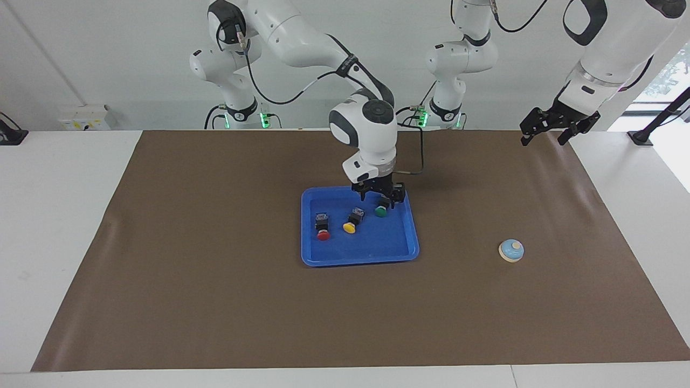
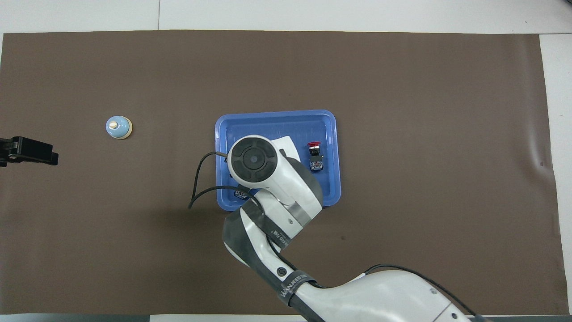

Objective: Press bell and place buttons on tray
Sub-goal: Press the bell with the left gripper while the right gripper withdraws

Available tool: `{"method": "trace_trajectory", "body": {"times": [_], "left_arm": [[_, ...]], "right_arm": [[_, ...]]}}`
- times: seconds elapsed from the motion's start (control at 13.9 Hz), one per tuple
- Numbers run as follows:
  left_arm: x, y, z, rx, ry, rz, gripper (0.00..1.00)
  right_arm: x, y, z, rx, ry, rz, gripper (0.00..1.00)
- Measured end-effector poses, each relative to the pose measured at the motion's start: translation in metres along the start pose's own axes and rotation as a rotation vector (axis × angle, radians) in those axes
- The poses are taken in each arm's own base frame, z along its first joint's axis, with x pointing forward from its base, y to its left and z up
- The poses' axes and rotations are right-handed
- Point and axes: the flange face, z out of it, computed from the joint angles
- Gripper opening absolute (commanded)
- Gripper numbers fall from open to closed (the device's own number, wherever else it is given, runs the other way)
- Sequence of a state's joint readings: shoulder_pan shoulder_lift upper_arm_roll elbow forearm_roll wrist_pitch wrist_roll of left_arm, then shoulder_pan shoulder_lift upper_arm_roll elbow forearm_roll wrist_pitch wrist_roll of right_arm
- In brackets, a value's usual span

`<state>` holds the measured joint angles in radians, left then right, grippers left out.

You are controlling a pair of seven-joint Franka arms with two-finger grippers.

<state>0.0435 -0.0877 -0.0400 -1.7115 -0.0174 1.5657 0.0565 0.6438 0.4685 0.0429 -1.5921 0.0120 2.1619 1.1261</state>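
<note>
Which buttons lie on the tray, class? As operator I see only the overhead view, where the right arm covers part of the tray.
Observer: All three. The facing view shows the green button lying on the tray, in a row with the yellow button and the red button.
Operator: Is the green one gripped?
Observer: No. The right gripper hangs open just above it, and its fingers are clear of the cap.
</note>
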Motion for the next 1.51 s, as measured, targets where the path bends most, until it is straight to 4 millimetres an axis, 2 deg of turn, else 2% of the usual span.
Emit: {"method": "trace_trajectory", "body": {"times": [0.22, 0.43, 0.5, 0.58, 0.65, 0.86, 1.08, 1.22, 1.37, 1.51], "left_arm": [[0.000, 0.000, 0.000, 0.000, 0.000, 0.000, 1.00], [0.000, 0.000, 0.000, 0.000, 0.000, 0.001, 1.00], [0.001, 0.002, 0.000, 0.001, 0.004, 0.003, 0.73], [0.002, 0.003, -0.001, 0.002, 0.021, 0.007, 0.18], [0.006, 0.005, -0.002, 0.004, 0.052, 0.010, 0.00], [0.021, 0.007, 0.019, 0.006, 0.097, 0.015, 0.00], [0.052, 0.003, 0.062, 0.003, 0.114, 0.013, 0.00], [0.079, -0.001, 0.099, 0.000, 0.126, 0.009, 0.00], [0.102, -0.005, 0.140, -0.003, 0.124, 0.004, 0.00], [0.116, -0.011, 0.170, -0.004, 0.125, -0.005, 0.00]], "right_arm": [[0.086, 0.063, -0.071, -0.013, 0.015, -0.015, 1.00], [0.150, 0.134, -0.119, -0.042, 0.007, -0.174, 1.00], [0.164, 0.152, -0.128, -0.048, 0.002, -0.233, 1.00], [0.176, 0.169, -0.134, -0.055, -0.004, -0.283, 1.00], [0.187, 0.184, -0.139, -0.061, -0.011, -0.326, 1.00], [0.215, 0.232, -0.155, -0.074, -0.031, -0.441, 1.00], [0.233, 0.289, -0.182, -0.091, -0.083, -0.513, 1.00], [0.227, 0.314, -0.205, -0.103, -0.127, -0.511, 1.00], [0.211, 0.326, -0.232, -0.111, -0.153, -0.503, 1.00], [0.196, 0.337, -0.258, -0.115, -0.158, -0.495, 1.00]]}}
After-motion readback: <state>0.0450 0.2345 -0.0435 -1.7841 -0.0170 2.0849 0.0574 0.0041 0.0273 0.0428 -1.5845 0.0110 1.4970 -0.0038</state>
